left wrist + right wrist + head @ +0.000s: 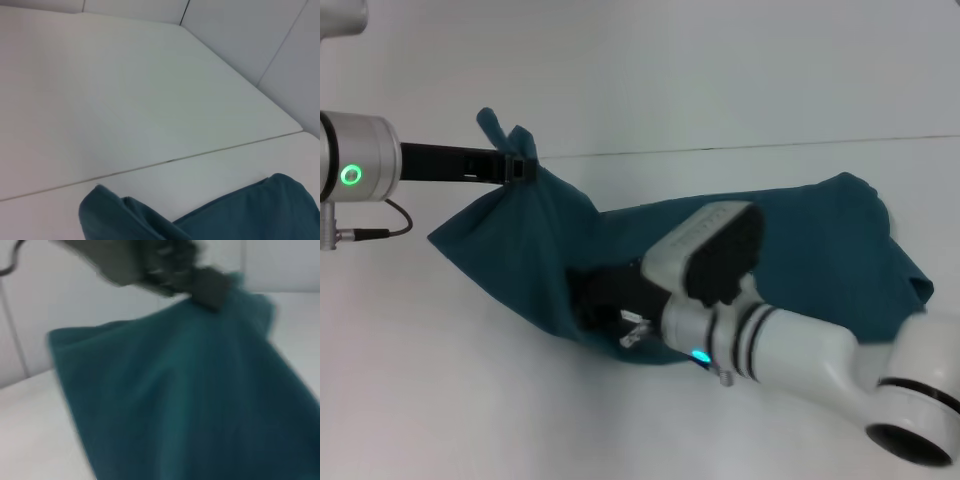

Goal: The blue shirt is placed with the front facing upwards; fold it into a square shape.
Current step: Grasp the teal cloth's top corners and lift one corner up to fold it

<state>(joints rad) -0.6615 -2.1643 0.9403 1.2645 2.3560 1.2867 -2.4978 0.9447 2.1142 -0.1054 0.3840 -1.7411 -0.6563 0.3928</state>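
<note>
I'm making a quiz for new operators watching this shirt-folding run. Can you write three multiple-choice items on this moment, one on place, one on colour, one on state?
1. Where is the left claw?
A. at the raised corner of the shirt, near the table seam
B. parked off the table
C. on the shirt's right end

2. What colour is the cotton short-sleeved shirt?
A. red
B. dark teal-blue
C. yellow

3. How does the shirt lie?
A. flat and fully spread
B. folded into a neat square
C. one corner lifted, the rest bunched on the white table

Answers:
1 A: the head view shows the left claw shut on a pinched-up peak of cloth by the seam line.
2 B: all three views show teal-blue fabric.
3 C: cloth rises to the left claw; the right claw sits low at the shirt's near edge.
</note>
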